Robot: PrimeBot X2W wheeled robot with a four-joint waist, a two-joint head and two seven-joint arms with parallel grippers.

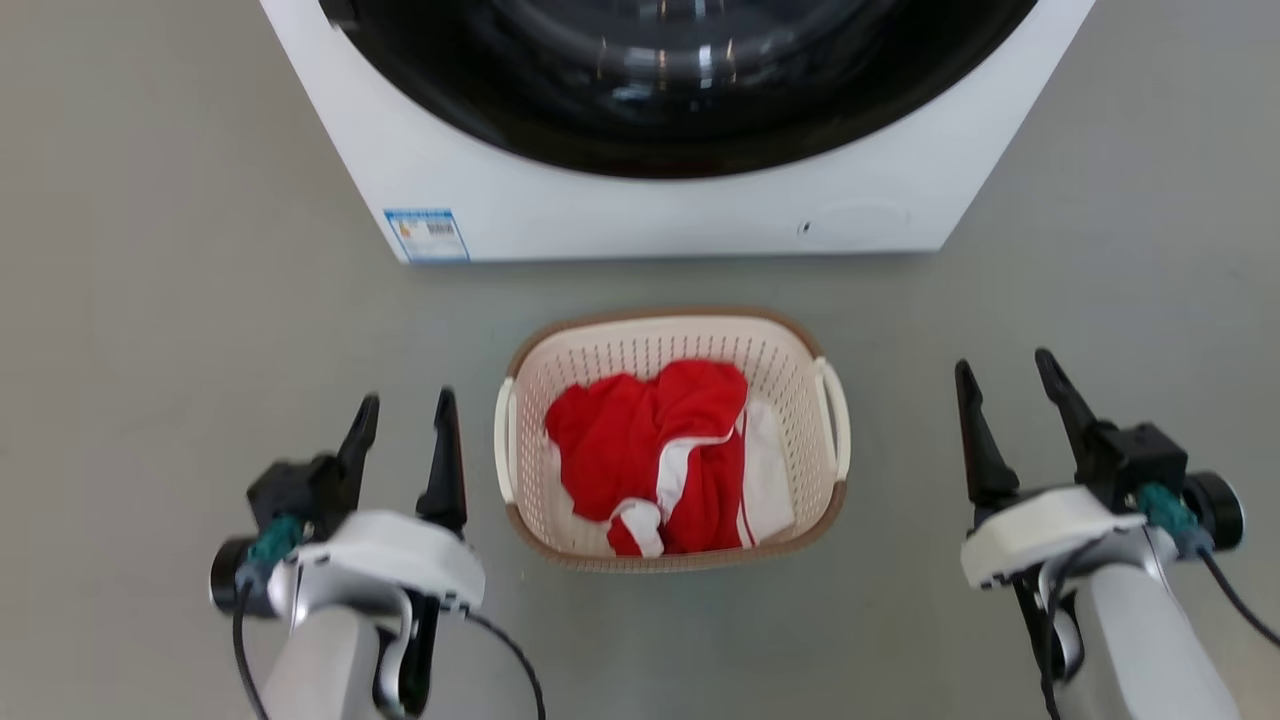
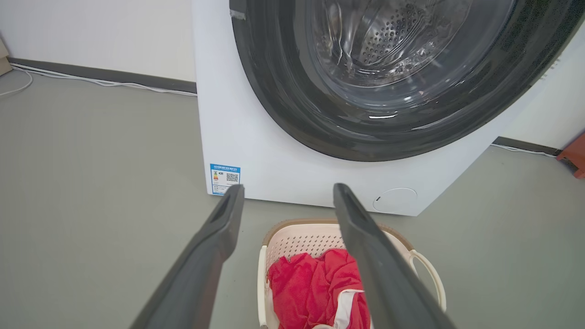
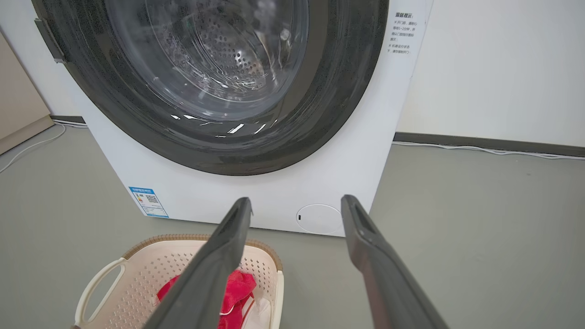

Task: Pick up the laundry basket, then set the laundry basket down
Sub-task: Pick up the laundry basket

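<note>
The laundry basket [image 1: 640,352] is sitting before the washing machine [image 1: 650,215]; the left gripper [image 1: 407,400] and right gripper [image 1: 1004,362] are flanking it, apart from it, fingers spread wide, holding nothing

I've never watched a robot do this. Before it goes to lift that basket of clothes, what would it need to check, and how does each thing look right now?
1. Left hand open: ok, fingers spread.
2. Right hand open: ok, fingers spread.
3. Laundry basket upright on the floor, between the two hands: ok.
4. Side handles free to grab: ok, the left handle and right handle are uncovered.
5. Red garment inside the rim: ok, nothing hangs over.
6. Hands on the handles: not ok, both are apart from the basket.
</note>
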